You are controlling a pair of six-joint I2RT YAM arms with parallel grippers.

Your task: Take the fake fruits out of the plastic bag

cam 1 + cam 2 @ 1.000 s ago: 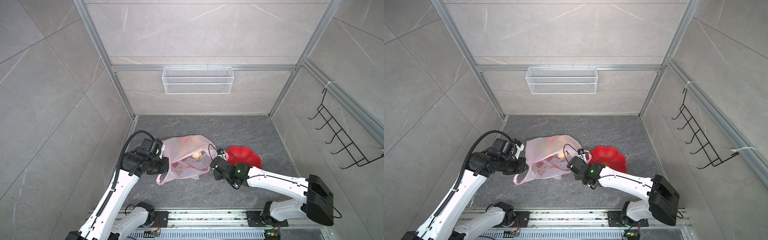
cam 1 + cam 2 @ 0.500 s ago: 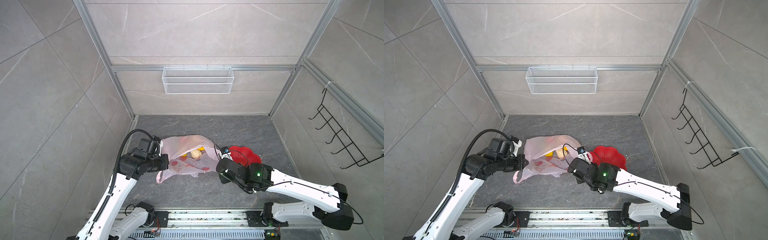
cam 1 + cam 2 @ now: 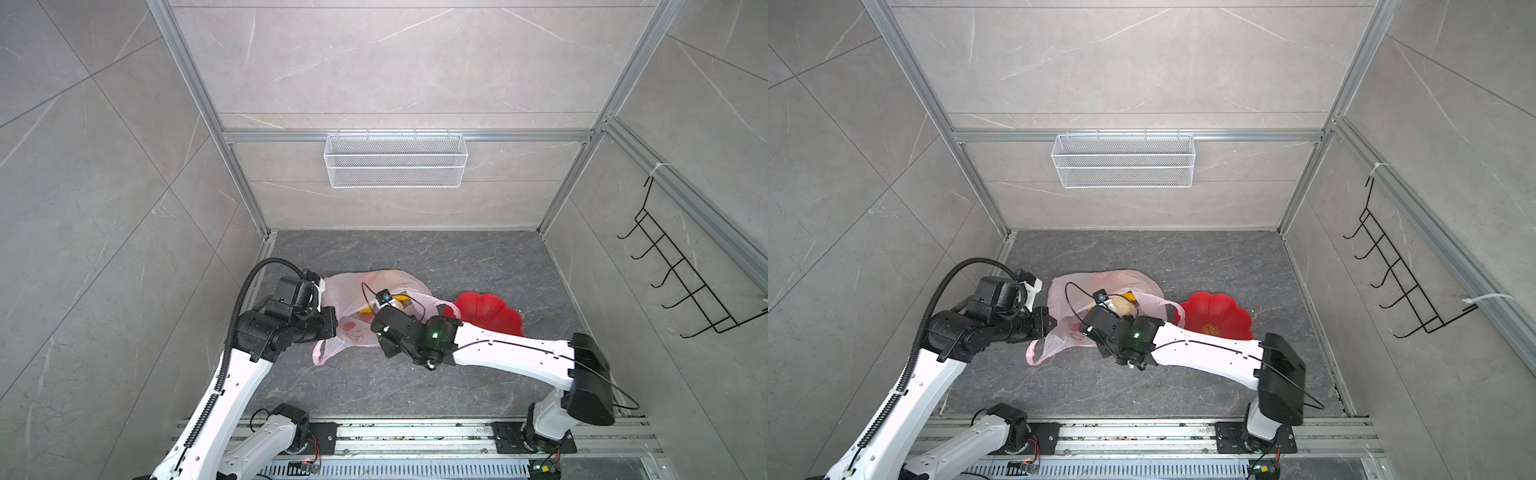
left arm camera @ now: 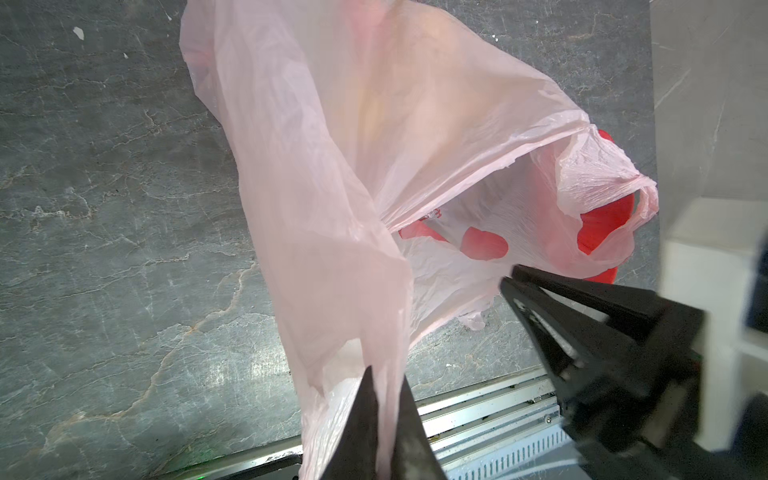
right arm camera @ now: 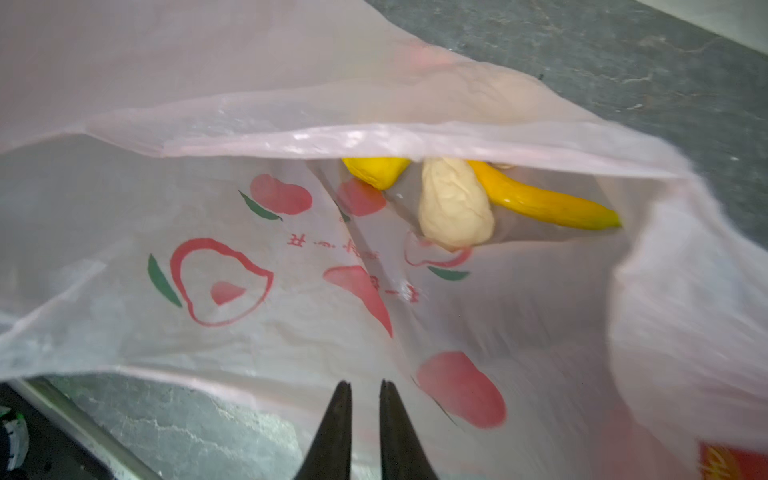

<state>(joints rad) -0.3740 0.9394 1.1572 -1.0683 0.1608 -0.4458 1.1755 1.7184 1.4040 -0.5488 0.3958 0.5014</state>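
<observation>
Plastic bag (image 3: 374,286): lying left of worktop centre, left fingers (image 4: 361,419) clamping its film; banana (image 5: 540,199) and beige lump (image 5: 453,208) sitting inside; right fingers (image 5: 338,419) nearly together, grip unclear. Risk: pinching film, dragging bag instead of fruit

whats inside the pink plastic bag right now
A yellow banana and a beige knobbly lump lie inside the plastic bag. Another yellow piece peeks out beside them. The bag's upper layer covers whatever else is in there.

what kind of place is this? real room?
Likely a lab test cell, not a real room: grey stone-look tile panels in a silver aluminium-profile frame, a white wire-mesh basket on the back wall, two white-and-black robot arms on a metal base rail.
</observation>
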